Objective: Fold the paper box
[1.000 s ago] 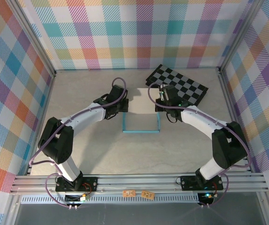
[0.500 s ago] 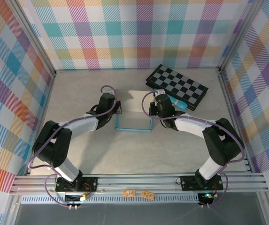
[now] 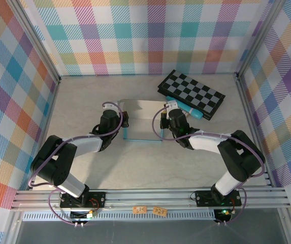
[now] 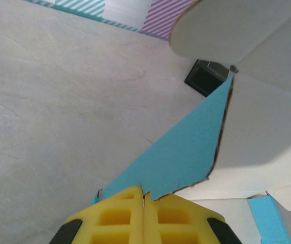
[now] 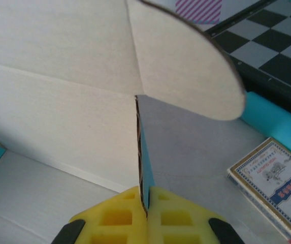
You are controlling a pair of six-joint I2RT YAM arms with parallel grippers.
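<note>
- Pale table (image 3: 79, 101) under the paper box (image 3: 144, 114); plaid walls (image 3: 150, 35) around.
- A checkerboard (image 3: 192, 93) lies just beyond the box.
- The left hand (image 4: 144, 197) and right hand (image 5: 146, 202) each pinch a box side.

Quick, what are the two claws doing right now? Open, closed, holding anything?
Left claw: closed, pinching a teal side wall of the paper box.
Right claw: closed, pinching the opposite side wall of the same box.
</note>
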